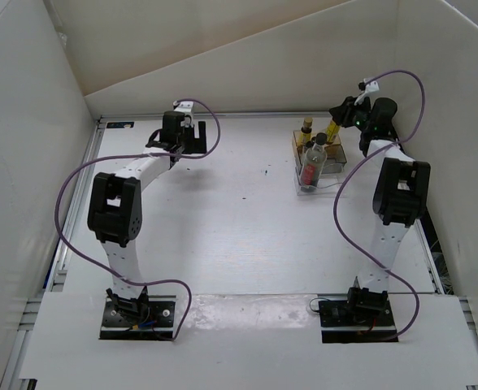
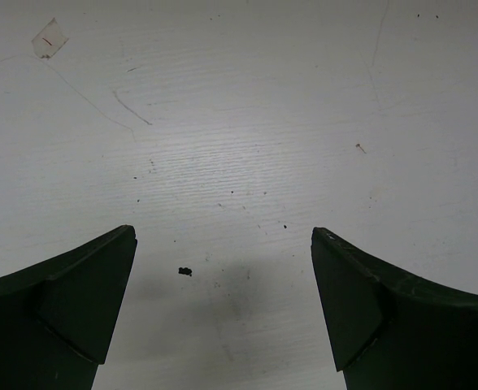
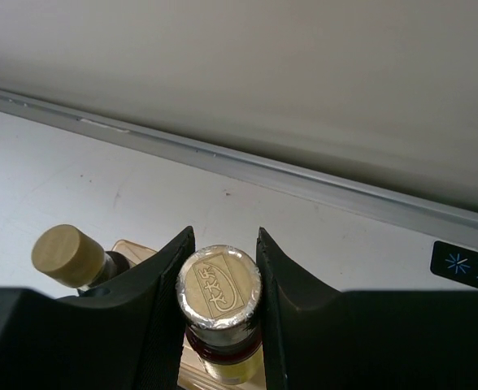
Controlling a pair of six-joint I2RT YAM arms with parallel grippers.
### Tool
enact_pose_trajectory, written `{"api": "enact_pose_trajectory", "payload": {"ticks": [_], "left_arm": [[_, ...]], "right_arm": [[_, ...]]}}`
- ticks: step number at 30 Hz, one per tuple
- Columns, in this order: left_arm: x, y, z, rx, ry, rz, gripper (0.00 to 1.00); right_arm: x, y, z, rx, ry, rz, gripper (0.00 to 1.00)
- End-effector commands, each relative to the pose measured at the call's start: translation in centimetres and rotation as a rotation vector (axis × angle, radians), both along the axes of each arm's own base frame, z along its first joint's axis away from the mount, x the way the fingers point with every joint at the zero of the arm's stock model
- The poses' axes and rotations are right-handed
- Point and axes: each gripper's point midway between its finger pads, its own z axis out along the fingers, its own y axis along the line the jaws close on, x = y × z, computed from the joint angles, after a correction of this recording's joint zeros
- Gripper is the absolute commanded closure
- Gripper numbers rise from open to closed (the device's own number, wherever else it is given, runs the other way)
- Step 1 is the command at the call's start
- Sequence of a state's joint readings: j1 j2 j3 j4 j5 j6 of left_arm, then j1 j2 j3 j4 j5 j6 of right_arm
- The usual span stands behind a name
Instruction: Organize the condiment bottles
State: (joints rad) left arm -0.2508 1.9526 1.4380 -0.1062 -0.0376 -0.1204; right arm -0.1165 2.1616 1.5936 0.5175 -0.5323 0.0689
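My right gripper (image 1: 339,119) (image 3: 220,252) is shut on the foil-capped neck of a small yellow-amber bottle (image 1: 334,130) (image 3: 219,286), which stands upright at the back of the clear plastic box (image 1: 324,180). A second amber bottle (image 1: 307,127) with a tan cap (image 3: 67,254) stands just left of it. A tall clear bottle with a red label and a black cap sits in the front of the box. My left gripper (image 1: 184,146) (image 2: 223,234) hangs open over bare table at the far left, with nothing between its fingers.
White walls close in the table on three sides. An aluminium rail (image 3: 304,175) runs along the back edge just behind the box. A scrap of tape (image 2: 49,37) lies on the table ahead of the left gripper.
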Motion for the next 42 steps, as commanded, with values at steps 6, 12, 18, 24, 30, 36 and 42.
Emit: {"api": "enact_pose_trajectory", "payload": {"ticks": [6,12,18,24,30,36,42], "left_arm": [[1.2,-0.2,1.9,-0.002,-0.040,0.002,0.00],[1.4,-0.2,1.2,-0.001,-0.028,0.005,0.00],[1.5,-0.3,1.2,0.000,-0.029,0.001,0.00],[1.6,-0.3,0.6,-0.003,-0.018,0.001,0.00],[1.7,-0.3,0.5,-0.005,-0.016,0.000,0.00],[1.8,-0.4,0.1,-0.007,-0.007,-0.001,0.00],[1.9,-0.7,-0.1,-0.016,-0.004,-0.003,0.00]], "right_arm": [[1.9,0.4,3.8,-0.017,-0.110,0.036,1.00],[1.8,1.7,2.5,-0.041,-0.093,0.073,1.00],[1.2,2.3,0.6,-0.050,-0.050,0.091,1.00],[0.6,2.7,-0.8,-0.043,-0.023,0.102,1.00],[-0.1,3.0,-1.9,-0.041,-0.005,0.105,1.00],[-0.4,3.1,-2.4,-0.041,0.009,0.107,0.86],[-0.8,3.0,-2.2,-0.042,0.009,0.100,0.55]]}}
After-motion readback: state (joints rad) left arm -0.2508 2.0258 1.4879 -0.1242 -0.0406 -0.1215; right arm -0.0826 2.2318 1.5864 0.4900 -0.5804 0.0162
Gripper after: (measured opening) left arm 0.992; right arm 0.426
